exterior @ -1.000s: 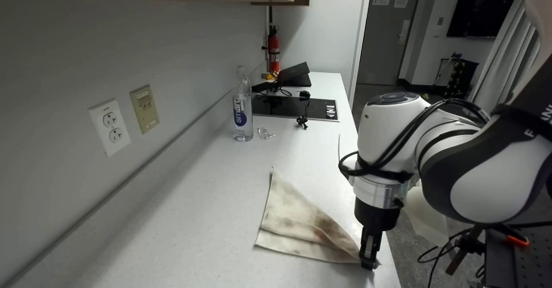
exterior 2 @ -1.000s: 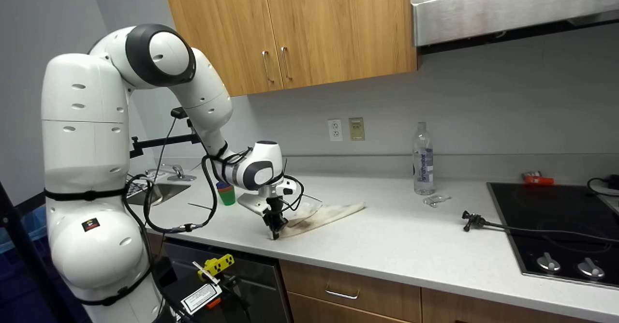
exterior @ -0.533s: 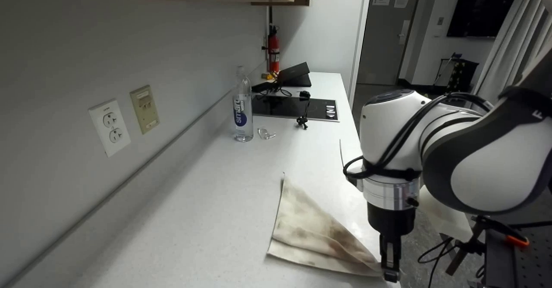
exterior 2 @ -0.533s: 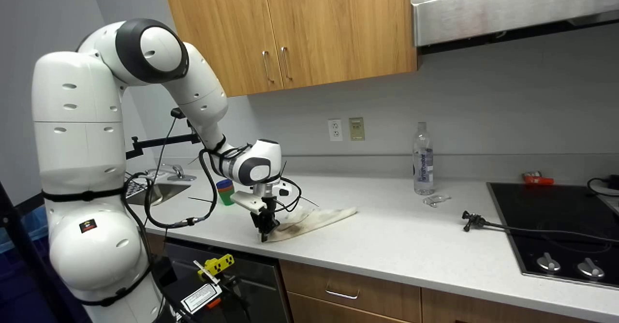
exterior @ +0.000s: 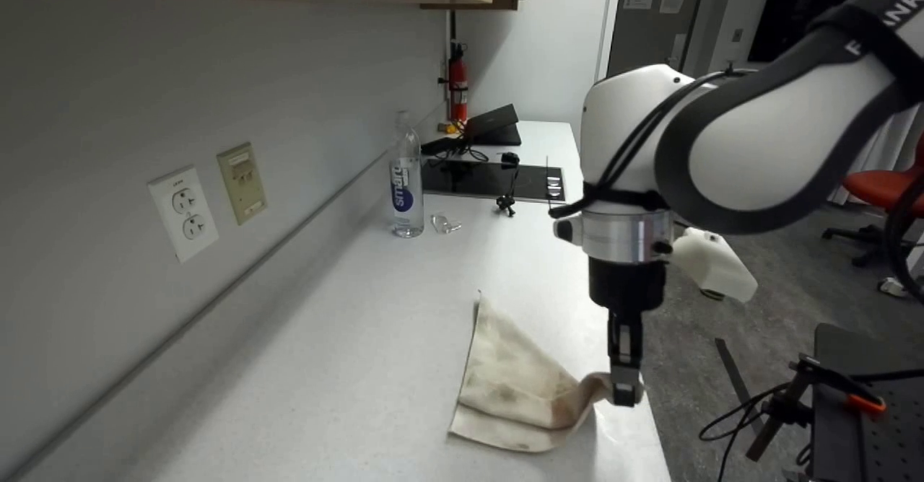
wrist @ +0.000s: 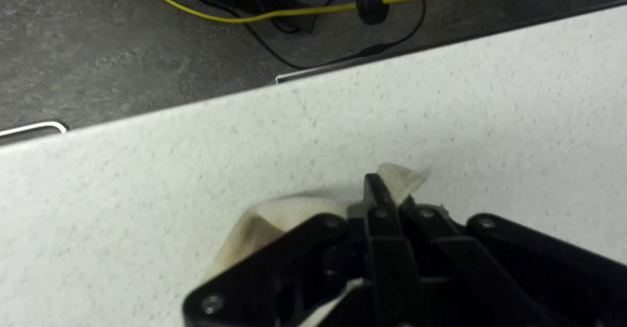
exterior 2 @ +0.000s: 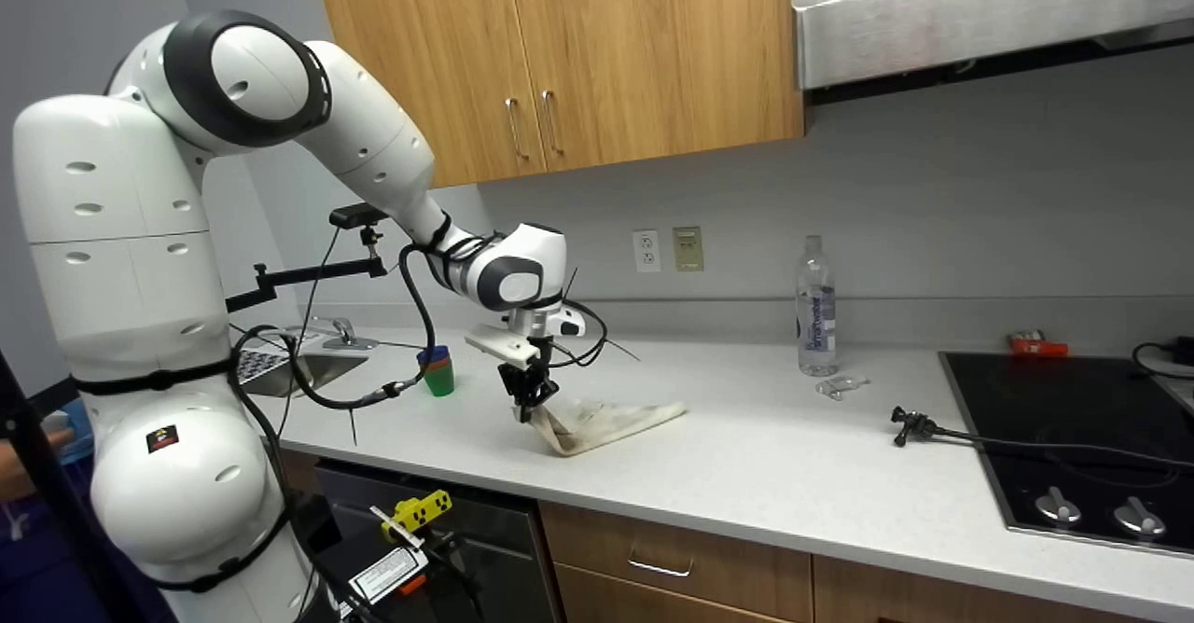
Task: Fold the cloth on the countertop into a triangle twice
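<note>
Gripper (exterior: 625,390) is holding stained beige cloth (exterior: 509,384) by one end

Black fingers (wrist: 376,190) are pressing together on the cloth, a pale tip poking out past them in the wrist view. Just beside the grip, the fabric is curving down onto the white countertop (exterior: 325,366), where the rest is lying folded and tapering to a point well apart from the fingers. Only the wrist view is picking up a yellow cable (wrist: 313,10) against the grey floor (wrist: 122,62), past the countertop's edge. Farther off, in both exterior views but outside the wrist view, a clear bottle (exterior: 407,190) is standing upright. Beyond the cooktop (exterior: 469,181), an exterior view is taking in a red fire extinguisher (exterior: 458,85).
</note>
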Controlling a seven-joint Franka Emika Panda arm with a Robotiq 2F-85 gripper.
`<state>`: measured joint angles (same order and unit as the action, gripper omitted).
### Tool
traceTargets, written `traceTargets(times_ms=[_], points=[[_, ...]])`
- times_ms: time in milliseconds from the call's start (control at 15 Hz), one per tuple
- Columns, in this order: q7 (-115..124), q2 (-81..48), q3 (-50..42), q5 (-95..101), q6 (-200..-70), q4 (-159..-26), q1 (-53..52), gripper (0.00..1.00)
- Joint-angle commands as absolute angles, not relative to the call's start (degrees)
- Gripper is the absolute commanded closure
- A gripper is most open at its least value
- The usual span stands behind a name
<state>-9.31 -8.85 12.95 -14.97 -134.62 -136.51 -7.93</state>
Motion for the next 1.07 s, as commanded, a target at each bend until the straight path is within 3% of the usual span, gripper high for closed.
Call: traceTargets(times_ms=[0,600,1000], points=[[-8.82,-12.95,10.66,-10.83,-134.68,-130.23,-7.74,0.99],[4.92,-25.24,3.99,5.64,-146.56,-120.67,-10.50,0.99],[10.67,-28.57,1.14,8.38,-147.72,-115.79,-12.50,0.99]])
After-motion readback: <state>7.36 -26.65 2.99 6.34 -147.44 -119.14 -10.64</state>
